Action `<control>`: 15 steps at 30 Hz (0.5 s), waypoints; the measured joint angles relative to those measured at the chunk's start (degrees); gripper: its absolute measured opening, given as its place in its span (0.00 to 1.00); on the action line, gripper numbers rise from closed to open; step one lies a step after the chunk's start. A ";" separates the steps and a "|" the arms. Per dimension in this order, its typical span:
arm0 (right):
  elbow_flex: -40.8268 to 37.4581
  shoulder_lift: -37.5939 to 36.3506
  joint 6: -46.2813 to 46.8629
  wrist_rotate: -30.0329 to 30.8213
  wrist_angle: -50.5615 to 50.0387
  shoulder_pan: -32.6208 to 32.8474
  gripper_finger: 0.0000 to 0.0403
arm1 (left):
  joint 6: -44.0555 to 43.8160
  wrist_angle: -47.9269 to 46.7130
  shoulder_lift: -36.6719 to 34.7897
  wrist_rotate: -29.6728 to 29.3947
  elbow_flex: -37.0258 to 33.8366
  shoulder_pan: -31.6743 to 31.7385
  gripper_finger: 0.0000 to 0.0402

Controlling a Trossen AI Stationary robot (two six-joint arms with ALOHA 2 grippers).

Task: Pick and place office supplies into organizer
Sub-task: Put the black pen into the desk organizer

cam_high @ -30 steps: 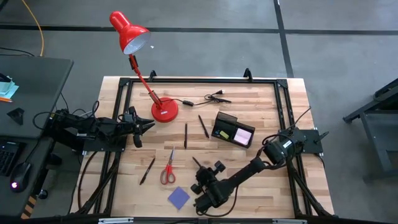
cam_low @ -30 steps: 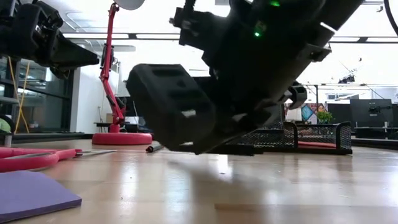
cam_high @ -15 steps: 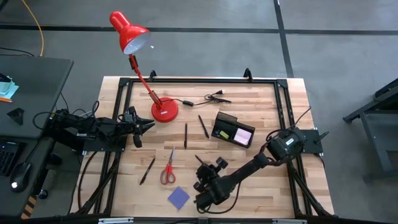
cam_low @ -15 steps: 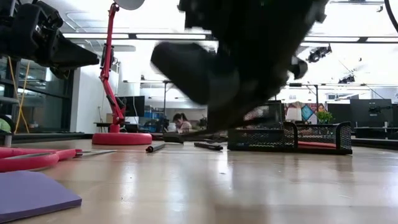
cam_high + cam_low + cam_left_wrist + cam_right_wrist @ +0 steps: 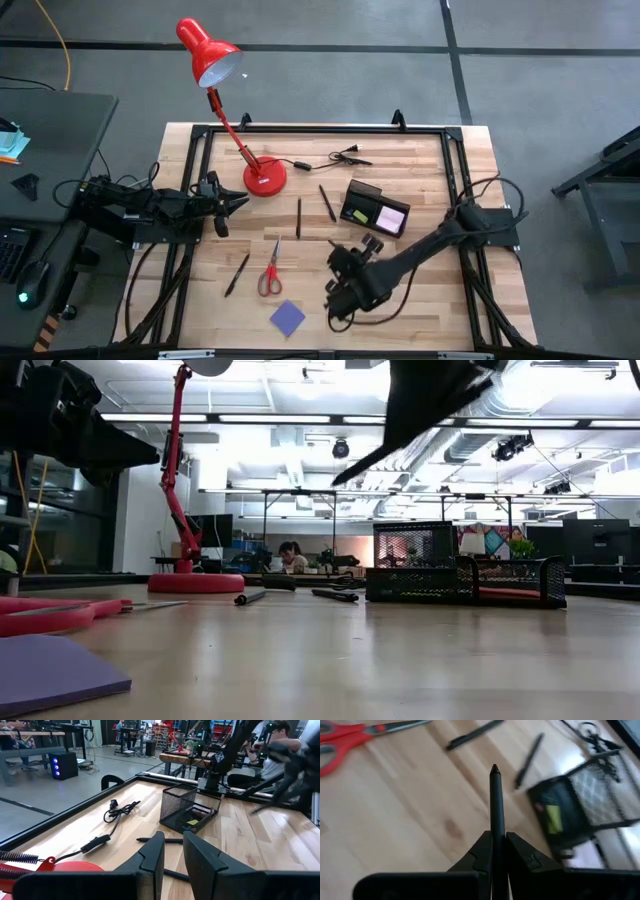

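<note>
Between my right gripper's (image 5: 498, 851) fingers sits a dark pen (image 5: 495, 795), clamped near its tail so most of the shaft sticks out ahead with the tip free. Ahead of that tip and off to one side is the black organizer (image 5: 580, 805), with a pink pad and a yellow scrap already in its low section. Two more pens (image 5: 527, 754) lie on the wood just beyond the tip, the scissors (image 5: 350, 740) well off to the other side, and the purple pad (image 5: 287, 318) rests near the gripper on the table. I judge the pen light, stiff and smooth, so it could pivot or slip in a narrow pinch; a hold nearer the middle would steady it. My left gripper (image 5: 172, 851) waits by the lamp base (image 5: 65, 869), fingers slightly parted and holding nothing.
</note>
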 joint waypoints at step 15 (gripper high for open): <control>0.02 -7.04 -10.03 -13.25 -11.99 -14.05 0.05 | 0.01 0.00 0.01 0.01 0.00 0.00 0.16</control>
